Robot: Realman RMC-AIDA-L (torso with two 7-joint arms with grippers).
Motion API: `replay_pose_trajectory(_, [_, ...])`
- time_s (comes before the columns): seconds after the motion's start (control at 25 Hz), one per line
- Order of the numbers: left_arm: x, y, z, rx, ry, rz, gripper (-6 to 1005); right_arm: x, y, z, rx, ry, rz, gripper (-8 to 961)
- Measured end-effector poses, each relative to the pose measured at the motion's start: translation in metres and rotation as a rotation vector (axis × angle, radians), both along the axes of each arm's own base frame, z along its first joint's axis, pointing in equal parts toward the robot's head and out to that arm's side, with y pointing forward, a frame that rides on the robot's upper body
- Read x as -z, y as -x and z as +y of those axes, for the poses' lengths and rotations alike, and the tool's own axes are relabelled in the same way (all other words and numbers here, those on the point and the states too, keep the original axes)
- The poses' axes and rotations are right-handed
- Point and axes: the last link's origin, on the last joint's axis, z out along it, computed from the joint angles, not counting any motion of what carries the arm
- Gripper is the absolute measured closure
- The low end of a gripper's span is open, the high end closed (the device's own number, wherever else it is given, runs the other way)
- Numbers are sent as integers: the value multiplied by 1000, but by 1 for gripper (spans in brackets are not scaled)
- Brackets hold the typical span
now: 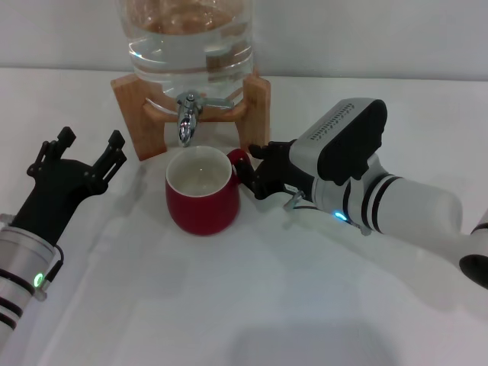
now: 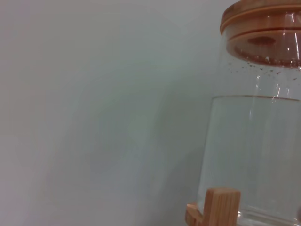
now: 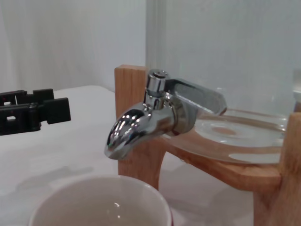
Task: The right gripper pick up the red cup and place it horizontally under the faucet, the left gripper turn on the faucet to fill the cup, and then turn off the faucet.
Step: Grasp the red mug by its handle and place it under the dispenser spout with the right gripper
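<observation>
Red cup (image 1: 202,200) under faucet (image 1: 187,114), handle in right gripper (image 1: 254,169) (left gripper (image 1: 84,156) agape, well apart).

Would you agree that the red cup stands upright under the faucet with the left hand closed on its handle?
Not quite: the head view shows the right hand at the red cup's handle, under the faucet. The left hand is open, off to the side.

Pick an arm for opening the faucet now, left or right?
Left. The left gripper is open and free, beside the wooden stand, near the faucet. The right gripper is at the red cup handle, with the cup already under the spout.
</observation>
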Motion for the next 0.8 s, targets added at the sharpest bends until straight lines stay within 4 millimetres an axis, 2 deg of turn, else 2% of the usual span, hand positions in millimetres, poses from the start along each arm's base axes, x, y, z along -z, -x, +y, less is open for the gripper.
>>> replay_pose_trajectory(0.8, [-1, 2, -1, -8, -4, -1, 121, 1, -6, -8, -20, 5, 0, 607])
